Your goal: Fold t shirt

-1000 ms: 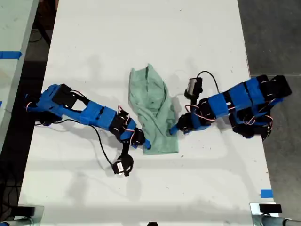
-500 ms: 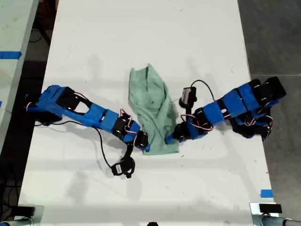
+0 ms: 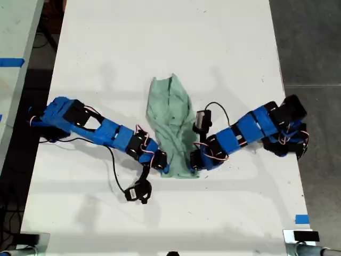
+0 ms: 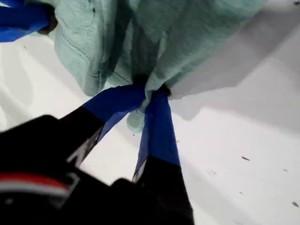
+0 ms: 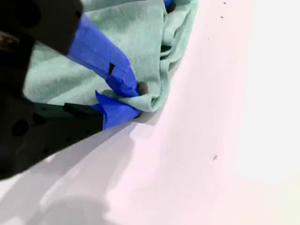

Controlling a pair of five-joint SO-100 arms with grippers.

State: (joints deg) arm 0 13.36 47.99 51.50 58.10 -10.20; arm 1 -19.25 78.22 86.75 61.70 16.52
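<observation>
The t shirt (image 3: pixel 171 114) is a pale mint-green, wrinkled cloth lying bunched lengthwise in the middle of the white table (image 3: pixel 160 42). My first gripper (image 4: pixel 150 91) is shut on a gathered fold of the t shirt (image 4: pixel 140 37). My second gripper (image 5: pixel 136 101) is shut on a corner of the t shirt (image 5: pixel 117 33). In the exterior view, one arm's gripper (image 3: pixel 164 166) reaches in from the left and the other arm's gripper (image 3: pixel 193 161) from the right. Both pinch the cloth's lower end, close together. The wrist views do not tell me which arm is which.
Two blue arms lie across the table in the exterior view, each with a black cable; one loops to a small camera (image 3: pixel 136 192). Bare white tabletop (image 3: pixel 160 229) surrounds the cloth. A blue tape mark (image 3: pixel 301 218) sits at the exterior view's lower right.
The arm from the exterior view's right has slid left and down along the cloth. The two grippers now sit closer together, and the t shirt's lower end is narrower and more bunched.
</observation>
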